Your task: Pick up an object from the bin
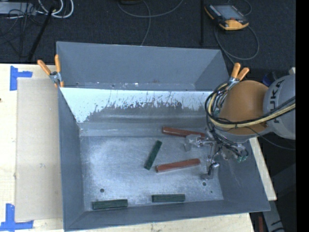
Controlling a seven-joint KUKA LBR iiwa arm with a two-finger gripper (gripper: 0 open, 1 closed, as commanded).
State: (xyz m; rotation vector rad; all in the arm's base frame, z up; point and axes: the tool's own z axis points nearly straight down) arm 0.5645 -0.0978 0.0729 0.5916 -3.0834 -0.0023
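My gripper [203, 154] hangs low at the right side of the bin, under the arm's orange cover. Its fingers look spread, with nothing between them. One fingertip [211, 167] is just right of the right end of a reddish-brown bar [177, 166] that lies flat on the floor. The other fingertip [192, 140] is close to the right end of a second reddish-brown bar [181, 132] lying further back. A dark green bar [153, 154] lies tilted left of both.
Two more dark green bars lie along the bin's front wall, one at the left [110, 204] and one near the middle [168, 197]. The arm and its cables come in over the bin's right rim.
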